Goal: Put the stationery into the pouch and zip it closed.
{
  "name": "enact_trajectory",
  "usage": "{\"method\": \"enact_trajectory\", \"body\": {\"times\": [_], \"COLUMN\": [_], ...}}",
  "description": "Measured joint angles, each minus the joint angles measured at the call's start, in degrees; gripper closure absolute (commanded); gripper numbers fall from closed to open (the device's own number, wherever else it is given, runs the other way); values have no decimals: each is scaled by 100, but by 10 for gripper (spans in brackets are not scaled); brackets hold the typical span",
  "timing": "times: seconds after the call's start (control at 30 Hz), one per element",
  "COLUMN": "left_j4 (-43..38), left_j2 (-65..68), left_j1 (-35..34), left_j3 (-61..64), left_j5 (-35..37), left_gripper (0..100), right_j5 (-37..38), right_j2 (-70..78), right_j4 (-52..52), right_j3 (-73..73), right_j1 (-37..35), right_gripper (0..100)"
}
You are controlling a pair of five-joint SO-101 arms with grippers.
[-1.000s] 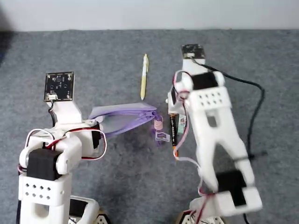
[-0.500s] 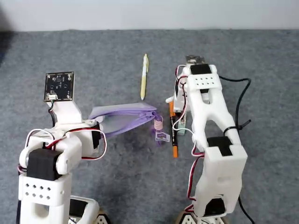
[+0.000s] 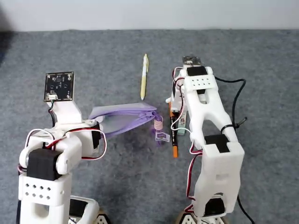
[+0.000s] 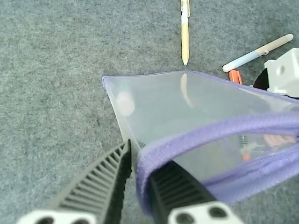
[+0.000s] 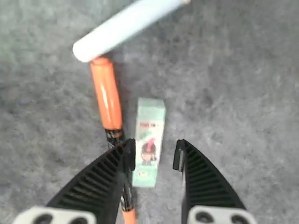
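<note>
High view first: grey mat point(image 3: 93, 51), my two arms side by side on it. My left gripper point(image 4: 133, 156) is clamped on one edge of the purple pouch point(image 3: 122, 119), whose zip is open. My right gripper point(image 5: 153, 151) sits low over the mat, fingers spread. A yellow pen point(image 3: 144, 77) lies just beyond the pouch. An orange marker point(image 5: 106, 98) lies with its end just beside a blue pen point(image 5: 126, 25). The green box point(image 5: 150, 123) sits between my right fingers, not squeezed.

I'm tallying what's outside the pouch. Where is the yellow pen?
In the high view the yellow pen lies on the grey table, just beyond the purple pouch and apart from it, to the left of the right arm.
</note>
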Motion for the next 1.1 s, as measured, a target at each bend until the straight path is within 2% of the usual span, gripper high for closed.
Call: {"method": "enact_trajectory", "body": {"times": [0.2, 0.33, 0.4, 0.6, 0.97, 1.1], "left_j4": [0, 0, 0, 0, 0, 0], "left_j2": [0, 0, 0, 0, 0, 0], "left_j1": [0, 0, 0, 0, 0, 0], "left_j3": [0, 0, 0, 0, 0, 0], "left_j5": [0, 0, 0, 0, 0, 0], "left_gripper": [986, 986, 986, 986, 986, 986], "right_j5": [0, 0, 0, 0, 0, 0], "right_j2": [484, 615, 615, 404, -1837, -2989], "right_j4": [-185, -193, -193, 18, 1829, 1881], "right_j3": [0, -9, -9, 0, 0, 264], "right_j1": [9, -9, 9, 0, -132, -334], "right_gripper": [868, 996, 972, 991, 991, 991]}}
